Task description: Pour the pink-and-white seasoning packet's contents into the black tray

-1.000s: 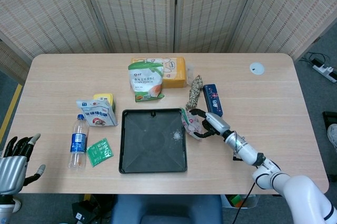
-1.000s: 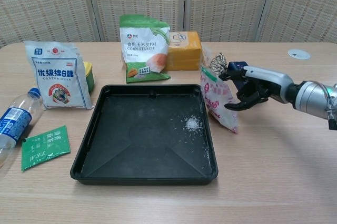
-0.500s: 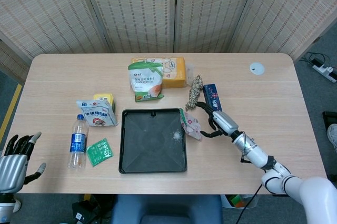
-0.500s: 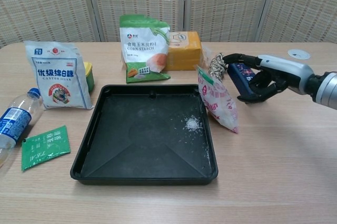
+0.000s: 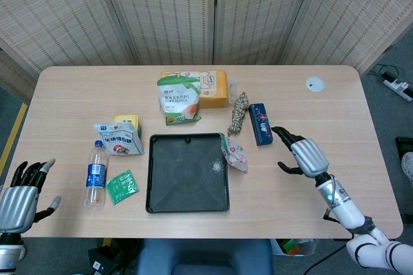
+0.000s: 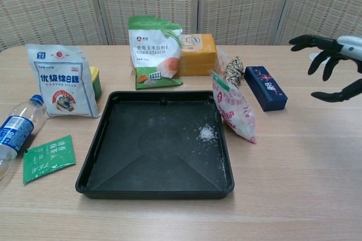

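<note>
**While the packet leans unheld: stock of the table, view by view**

Head view. Pink-and-white seasoning packet (image 5: 234,153): leaning against the right outer edge of the black tray (image 5: 157,205), outside it, held by neither hand. Small white heap of granules (image 5: 214,166) on the tray floor near its right wall. Right hand (image 5: 300,154): holding nothing, fingers spread, well apart from the packet. Left hand (image 5: 20,187): fingers apart and bare, off the table's near left corner. Labels too small to read from here.

Chest view. Packet judged light, soft and crinkly, probably slack and part-emptied; a film pouch of this kind may slip, so a pinch at the lower sealed end, mouth tipped over the tray, looks soundest. Its green-trimmed top corner stands above the tray rim. Packet print not legible. Legible elsewhere: green-and-white bag (image 6: 154,51), "CORN STARCH"; white bag (image 6: 63,82), "CASTOR SUGAR", with Chinese characters. Unreadable: blue box (image 6: 265,87), orange box (image 6: 198,54), green sachet (image 6: 48,157), water bottle (image 6: 16,130).
</note>
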`<state>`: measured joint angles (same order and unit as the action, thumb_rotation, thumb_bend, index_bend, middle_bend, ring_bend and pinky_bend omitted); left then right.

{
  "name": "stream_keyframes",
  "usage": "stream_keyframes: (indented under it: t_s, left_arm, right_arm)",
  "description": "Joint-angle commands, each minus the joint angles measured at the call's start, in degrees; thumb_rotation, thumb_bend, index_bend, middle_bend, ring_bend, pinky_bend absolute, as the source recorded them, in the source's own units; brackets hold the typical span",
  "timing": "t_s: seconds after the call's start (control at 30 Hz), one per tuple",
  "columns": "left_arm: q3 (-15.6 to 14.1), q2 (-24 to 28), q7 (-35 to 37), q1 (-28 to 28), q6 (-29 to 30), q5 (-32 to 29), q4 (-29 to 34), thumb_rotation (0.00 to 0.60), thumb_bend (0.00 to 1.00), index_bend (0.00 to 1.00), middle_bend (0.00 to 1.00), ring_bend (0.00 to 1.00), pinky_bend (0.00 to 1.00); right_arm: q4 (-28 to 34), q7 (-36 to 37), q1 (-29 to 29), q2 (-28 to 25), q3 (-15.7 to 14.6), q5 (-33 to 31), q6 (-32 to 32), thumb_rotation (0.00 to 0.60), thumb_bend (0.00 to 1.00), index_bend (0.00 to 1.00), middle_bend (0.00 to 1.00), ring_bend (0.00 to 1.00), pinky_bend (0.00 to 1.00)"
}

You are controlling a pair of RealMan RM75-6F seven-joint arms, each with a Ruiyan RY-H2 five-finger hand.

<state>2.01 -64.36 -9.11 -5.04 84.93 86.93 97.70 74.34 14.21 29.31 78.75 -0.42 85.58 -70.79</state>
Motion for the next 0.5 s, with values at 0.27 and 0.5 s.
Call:
stream_keyframes:
  t_s: [0.27,0.5]
  left_arm:
    - [-0.24,-0.8,-0.2,0.33,1.27,0.93,0.01,0.6,0.36,0.09,0.17,0.13,0.0]
    - [-0.25,-1.39,-0.01,0.8,2.45,1.33,-0.31,0.6,0.36,0.09,0.17,0.13,0.0]
  right_arm:
    - [16.12,-19.62,-14.41,-11.7,-0.15,-4.76,-15.66,0.6,0.34,0.0,0.1,0.13,0.16]
    - [18.31,-16.82,-19.07,-14.07,-0.76,-4.03,-18.97,0.6,0.34,0.0,0.1,0.14,0.16]
